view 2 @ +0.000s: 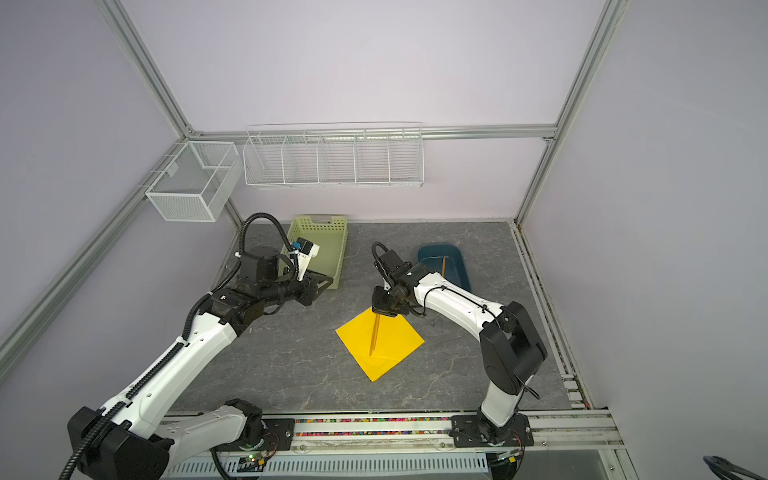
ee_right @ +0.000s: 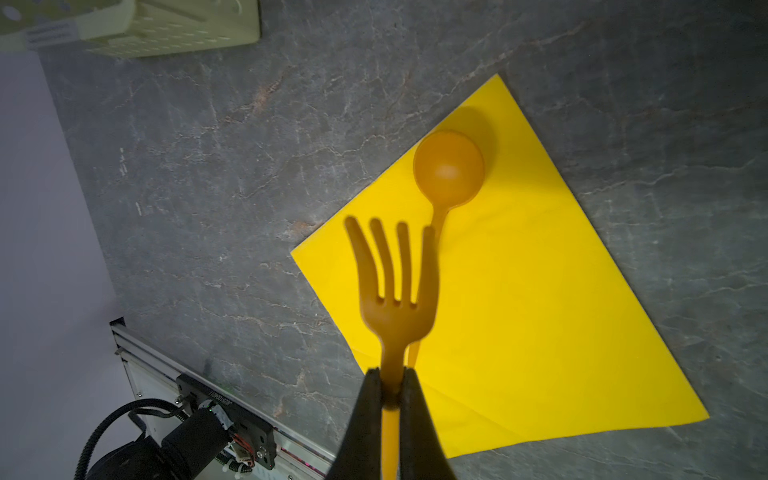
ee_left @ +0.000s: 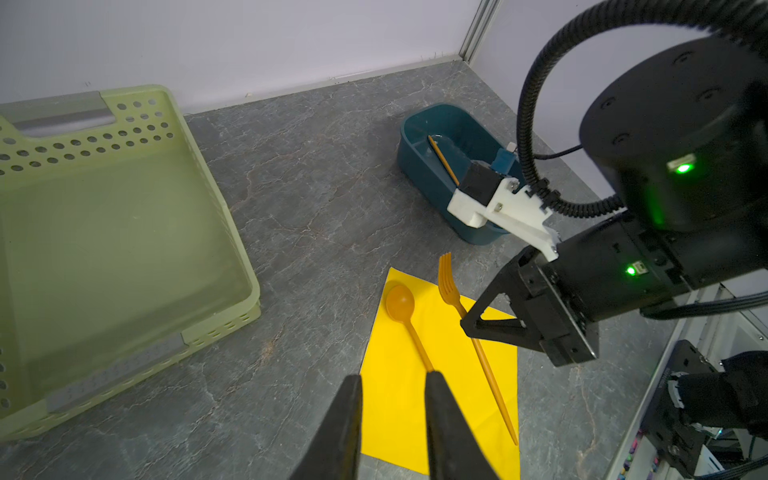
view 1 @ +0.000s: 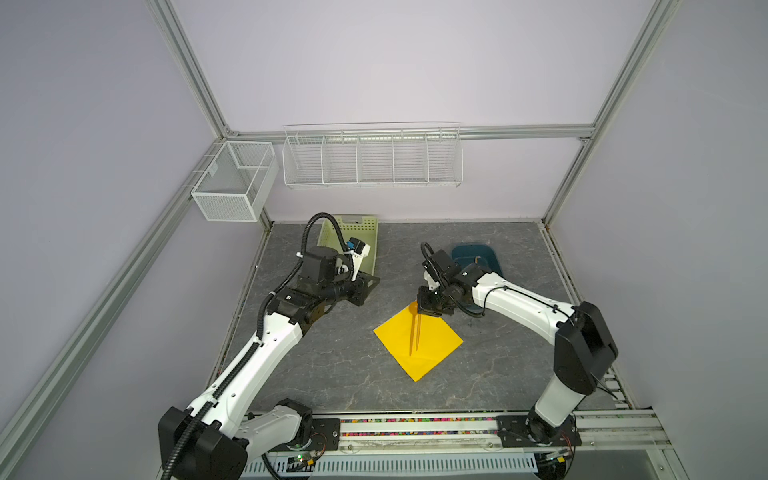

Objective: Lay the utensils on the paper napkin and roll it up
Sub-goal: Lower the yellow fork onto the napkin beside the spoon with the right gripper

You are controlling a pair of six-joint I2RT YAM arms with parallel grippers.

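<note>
The yellow paper napkin [view 1: 432, 349] [view 2: 395, 345] [ee_left: 395, 415] [ee_right: 540, 311] lies flat like a diamond on the grey table. An orange-brown spoon [ee_left: 401, 303] [ee_right: 449, 166] rests on it, bowl near the far corner. My right gripper [view 1: 430, 309] [view 2: 384, 309] [ee_left: 469, 322] [ee_right: 390, 386] is shut on the neck of the fork [ee_left: 449, 286] [ee_right: 395, 299], just above that corner, with the handle slanting down over the napkin beside the spoon. My left gripper [view 1: 368, 286] [view 2: 324, 282] [ee_left: 392, 376] hovers left of the napkin, jaws apart and holding nothing. A third thin utensil [ee_left: 442, 160] [view 2: 444, 266] lies in the blue tub.
A pale green perforated basket [view 1: 365, 224] [view 2: 320, 220] [ee_left: 178, 112] [ee_right: 166, 37] stands at the back left, close behind the left gripper. The dark blue tub [view 1: 490, 253] [view 2: 457, 257] [ee_left: 419, 174] sits at the back right. White wire baskets [view 1: 374, 158] hang on the back wall.
</note>
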